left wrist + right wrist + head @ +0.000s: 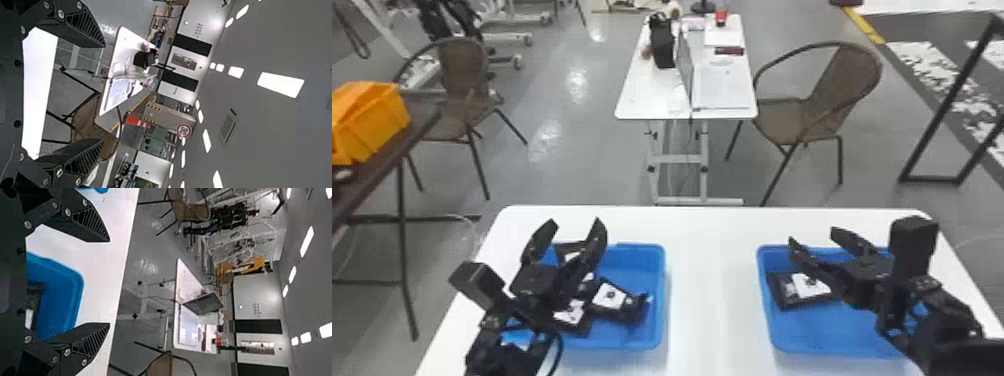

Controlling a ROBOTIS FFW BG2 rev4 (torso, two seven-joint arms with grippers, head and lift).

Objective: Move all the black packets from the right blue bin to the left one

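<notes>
Over the left blue bin (658,300) my left gripper (577,225) stands open, nothing between its fingers. Several black packets with white labels, one of them a black packet (619,306), lie in that bin, partly hidden by the arm. Above the right blue bin (812,340) my right gripper (814,237) is also open and holds nothing. A black packet (782,292) lies at the left side of the right bin, partly behind the gripper. In the left wrist view the left gripper (103,94) is spread wide. The right gripper (109,282) in the right wrist view is spread too, near the blue bin (66,286).
Both bins stand on a white table (712,280), with a strip of tabletop between them. Beyond it are a second table (637,100) with a laptop and two wicker chairs. At the far left, orange bins (377,122) sit on a dark table.
</notes>
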